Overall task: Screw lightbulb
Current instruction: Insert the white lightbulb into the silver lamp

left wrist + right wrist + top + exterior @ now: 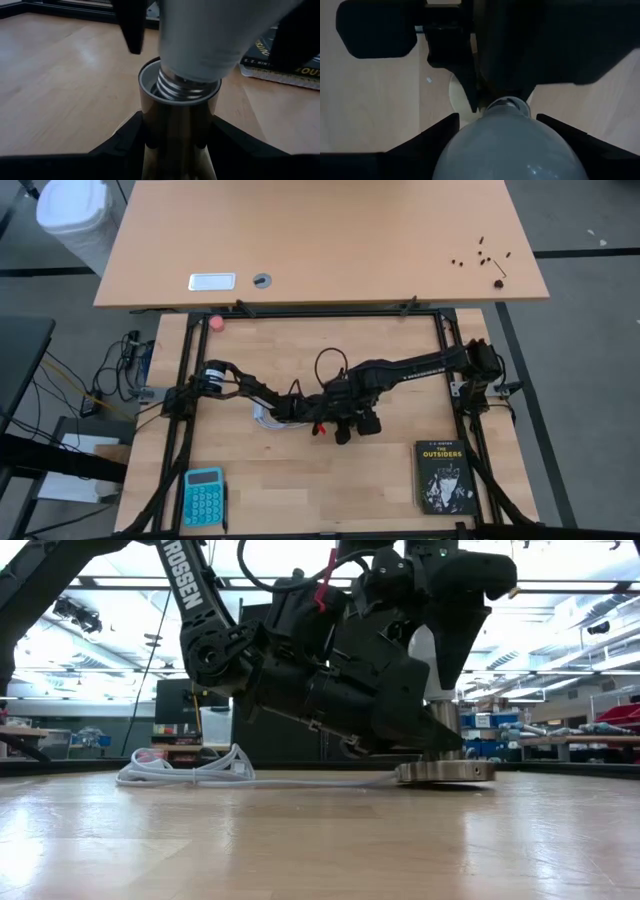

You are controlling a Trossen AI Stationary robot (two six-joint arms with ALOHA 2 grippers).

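Premises: robotics lab or workshop; wooden worktop (300, 480) inside a black rig frame (180, 430); open ceiling trusses (560, 585); cluttered benches (560, 735) behind.

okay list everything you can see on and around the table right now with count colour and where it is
lightbulb: one, white, held upright over the socket, threads partly in
socket: one, metallic, table centre
cord: one, white, coiled left of the socket
book: one, black, front right
calculator: one, teal, front left
ball: one, pink, back left edge
desk: one, tan, behind the table
left gripper: shut on the socket
right gripper: shut on the lightbulb
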